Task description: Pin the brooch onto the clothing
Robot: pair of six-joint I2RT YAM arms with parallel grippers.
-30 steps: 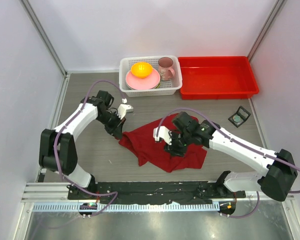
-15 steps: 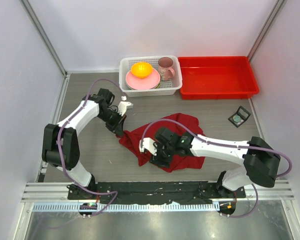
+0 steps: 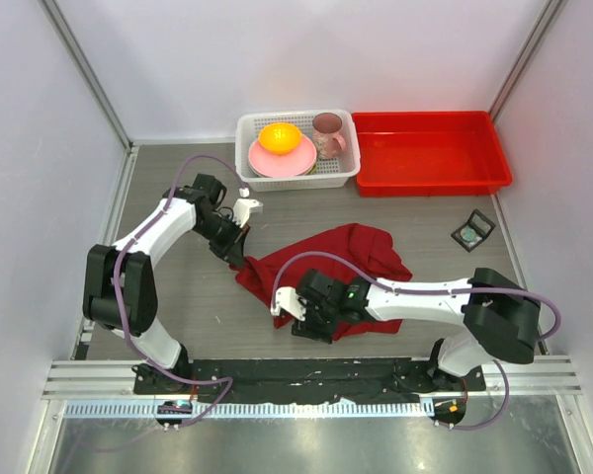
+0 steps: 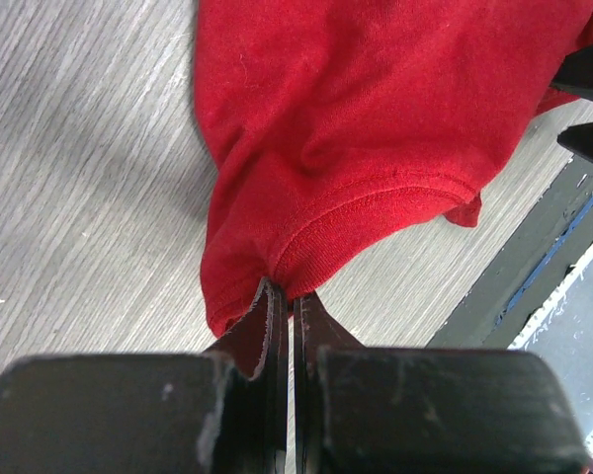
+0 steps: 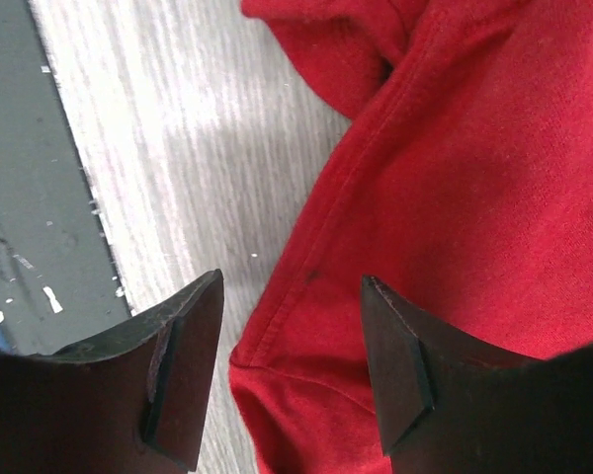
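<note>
The T-shirt [image 3: 361, 252] lies crumpled in the middle of the overhead view, spread unevenly on the grey table [image 3: 198, 296]. It looks light, limp and soft, so it would probably sag, fold and slide rather than keep any shape when lifted. The left gripper [image 4: 285, 294] is clamped tight on a ribbed hem at the shirt's upper-left corner, with the cloth bunching into the closed jaws at the bottom centre of the left wrist view. Such a doubled, stitched edge seems the best place to hold, since it is thicker and less likely to slip than a single layer. The right gripper [image 5: 290, 286] hangs low over the shirt's lower-left edge with its jaws spread and nothing between them. A seam runs diagonally beneath the gap, and that hem looks like the natural second hold for pulling the fabric flat. The brooch [image 3: 469, 235] sits at the right of the overhead view, well apart from the shirt, inside a small dark square holder [image 3: 482, 219]. It appears tiny, flat and rigid, probably smooth, so it would need a careful pinch across its rim. Its pin side cannot be made out.
</note>
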